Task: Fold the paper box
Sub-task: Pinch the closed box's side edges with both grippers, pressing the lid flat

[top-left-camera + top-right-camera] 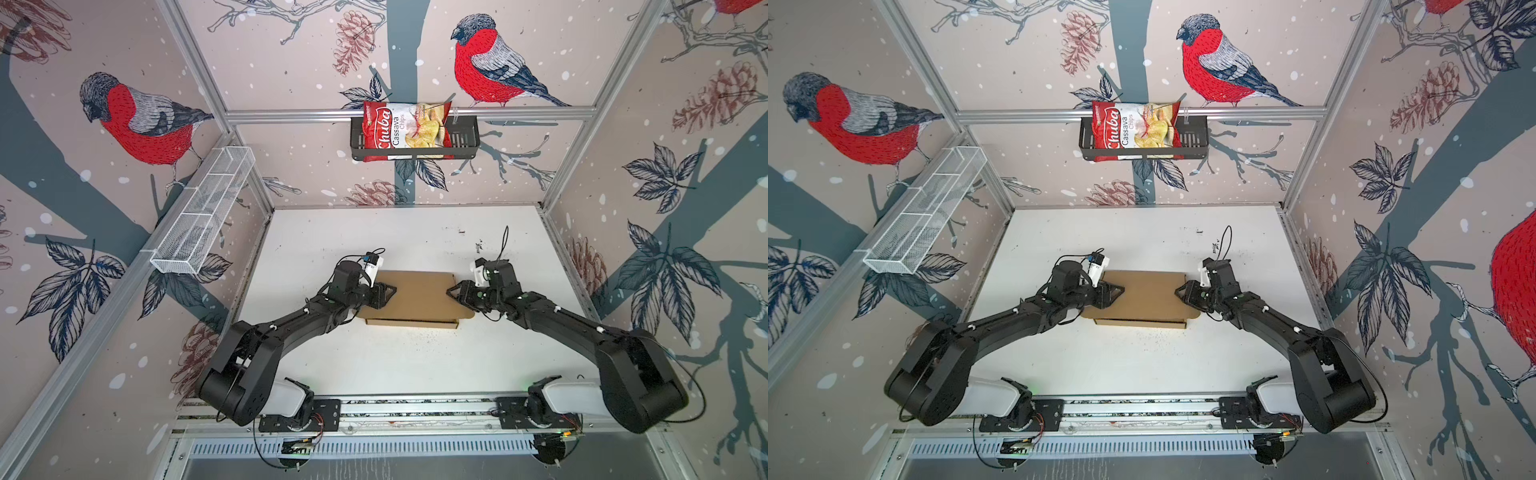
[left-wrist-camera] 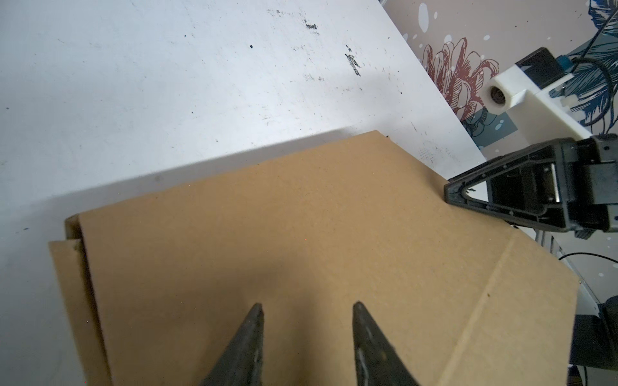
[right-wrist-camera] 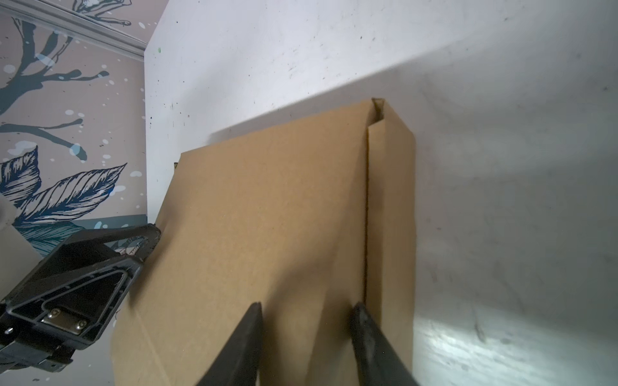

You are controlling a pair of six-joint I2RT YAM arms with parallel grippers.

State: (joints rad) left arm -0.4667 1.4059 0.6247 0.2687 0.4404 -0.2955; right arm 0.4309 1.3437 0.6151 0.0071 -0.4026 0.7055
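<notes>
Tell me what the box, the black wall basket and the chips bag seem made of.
Paper box: matte brown cardboard, unprinted, with creased fold lines. Black basket: likely painted metal, slotted walls. Chips bag: glossy printed film, crinkled, probably plastic.

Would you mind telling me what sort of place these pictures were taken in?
Most likely a robot test cell rather than a home: two arms mounted on a rail work over a white table holding the paper box, enclosed by aluminium framing and bird-print panels.
</notes>
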